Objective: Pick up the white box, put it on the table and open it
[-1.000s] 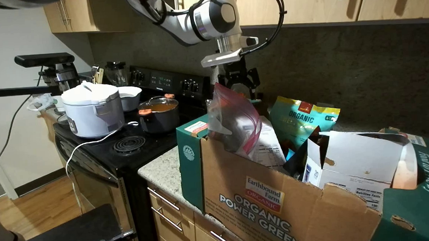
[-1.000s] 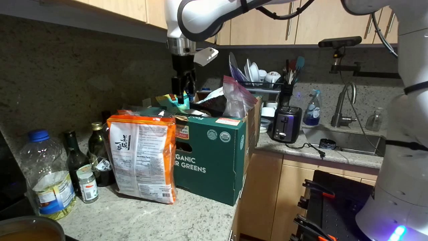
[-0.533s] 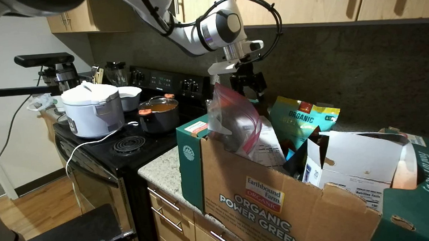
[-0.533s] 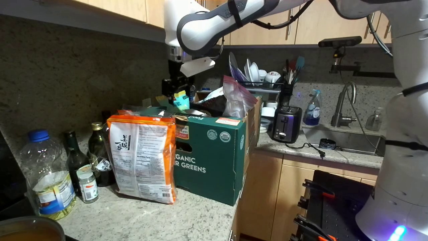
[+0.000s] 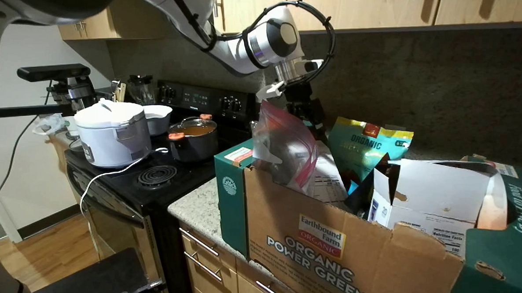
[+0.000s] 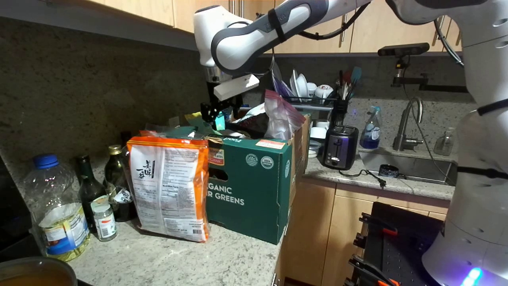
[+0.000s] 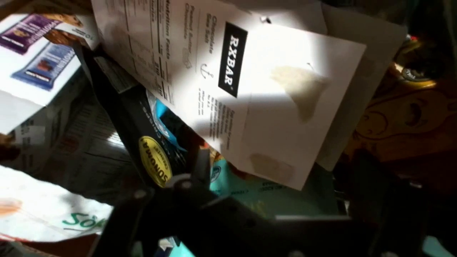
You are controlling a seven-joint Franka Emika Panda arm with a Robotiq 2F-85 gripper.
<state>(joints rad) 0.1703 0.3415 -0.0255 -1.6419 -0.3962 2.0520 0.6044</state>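
Inside the large cardboard box (image 5: 366,238), the white box (image 7: 257,107) leans just below the spread gripper (image 7: 285,166).
In the wrist view it lies ahead of the jaws, which stand wide apart and pinch nothing; its long axis slants from upper left to lower right, the lower-right end seemingly the nearer. Whether they touch it cannot be told. A turn that sets the jaws across its slim sides looks needed before gripping.
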